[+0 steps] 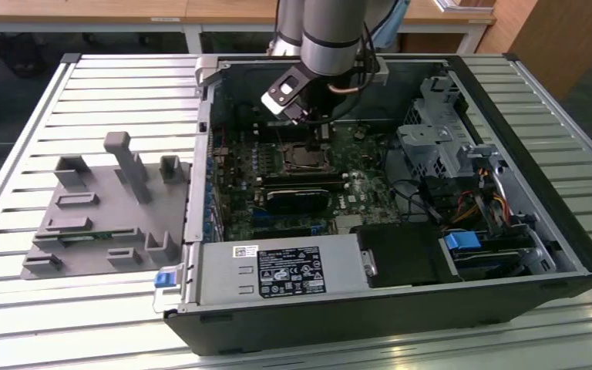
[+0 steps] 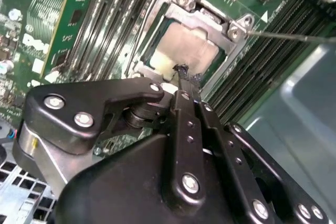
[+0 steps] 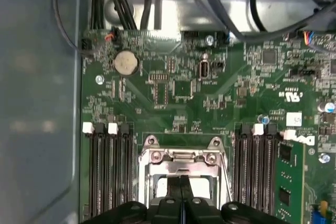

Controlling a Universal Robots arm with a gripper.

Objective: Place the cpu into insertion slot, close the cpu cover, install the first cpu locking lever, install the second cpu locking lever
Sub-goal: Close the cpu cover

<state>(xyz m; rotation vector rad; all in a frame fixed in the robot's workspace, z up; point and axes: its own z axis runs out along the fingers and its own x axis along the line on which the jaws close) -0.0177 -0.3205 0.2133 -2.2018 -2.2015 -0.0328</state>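
The cpu (image 2: 185, 45) lies flat in the insertion slot (image 1: 304, 158), its dull face showing through the cut-out of the cpu cover (image 3: 178, 157), which is folded down over it. The gripper (image 2: 182, 73) is clenched with nothing visible between its fingers, its tips at the slot's edge. A thin wire lever (image 2: 294, 36) beside the slot looks stiff, springy and slippery, and is probably best caught near its free end.

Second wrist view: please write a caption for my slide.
The shut hand at the edge of the cpu, framed by the cpu cover.
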